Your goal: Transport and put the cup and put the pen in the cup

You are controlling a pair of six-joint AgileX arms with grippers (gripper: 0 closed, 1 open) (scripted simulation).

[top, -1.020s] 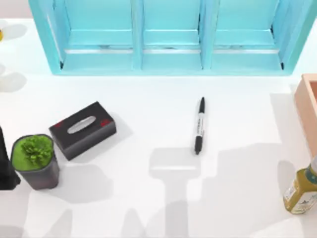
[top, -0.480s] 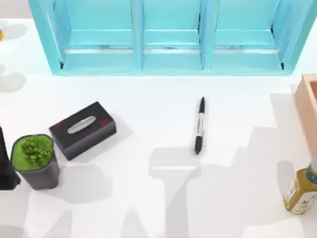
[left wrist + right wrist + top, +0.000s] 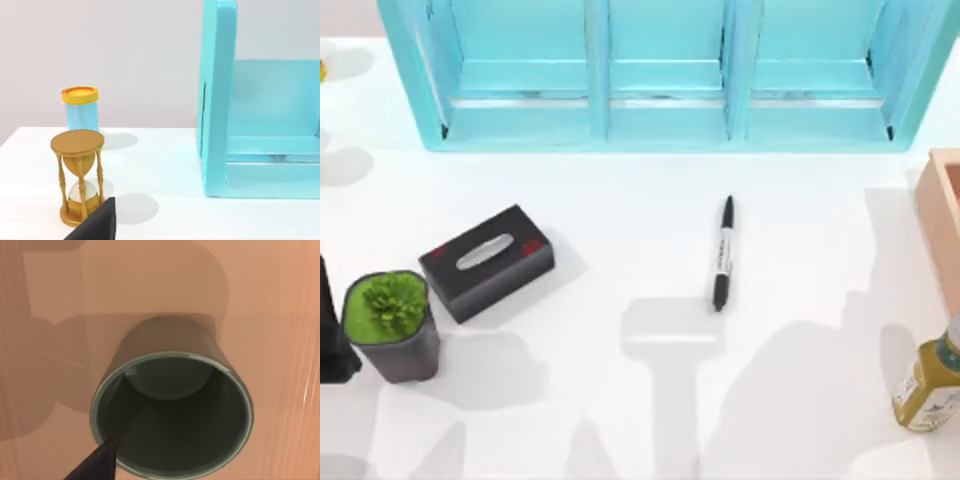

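Cup [image 3: 170,410] under right wrist camera

White table [image 3: 620,420] carries pen [image 3: 722,254], tissue box [image 3: 486,262], potted plant [image 3: 390,325], bottle [image 3: 927,380], shelf unit [image 3: 660,75], perhaps a wooden box [image 3: 940,215].

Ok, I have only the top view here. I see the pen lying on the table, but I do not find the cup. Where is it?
Observer: The right wrist view looks down into the cup. It stands upright on a salmon-coloured surface.
Operator: Thank you. Is something inside it already?
Observer: No, it is empty. Its inner bottom is bare.
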